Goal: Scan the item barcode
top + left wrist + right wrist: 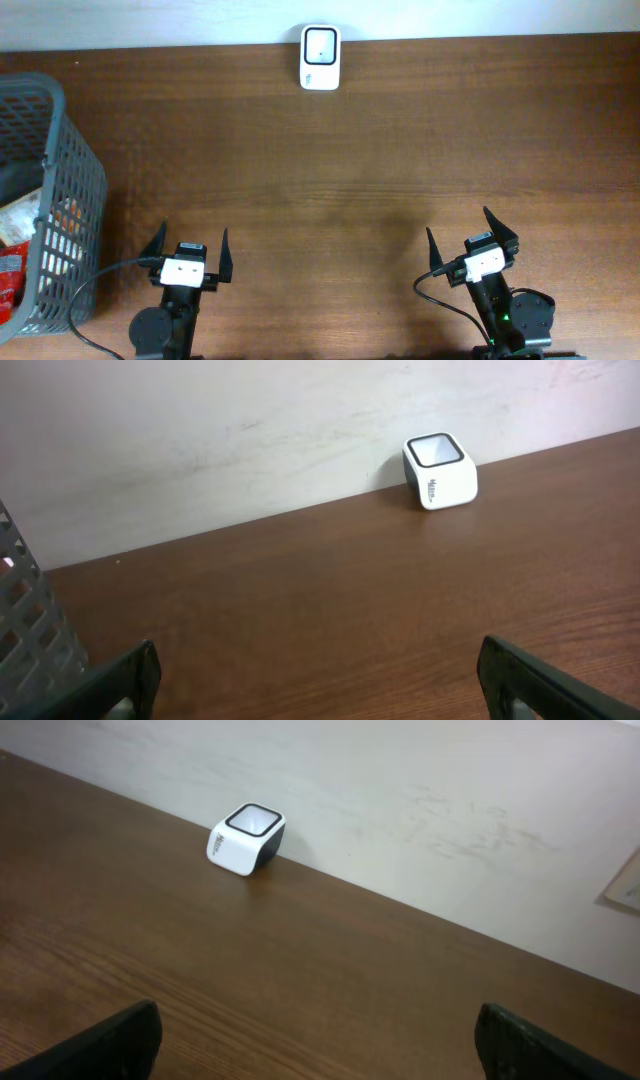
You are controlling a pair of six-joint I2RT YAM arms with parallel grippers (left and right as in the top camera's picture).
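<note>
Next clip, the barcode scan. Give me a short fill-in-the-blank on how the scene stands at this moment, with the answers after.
1. The scanner at the wall is ____ in colour.
2. The grey mesh basket sits on the robot's ____ side of the table.
3. The left gripper and the right gripper both have their fingers ____ and hold nothing.

Missing words: white; left; open.
</note>
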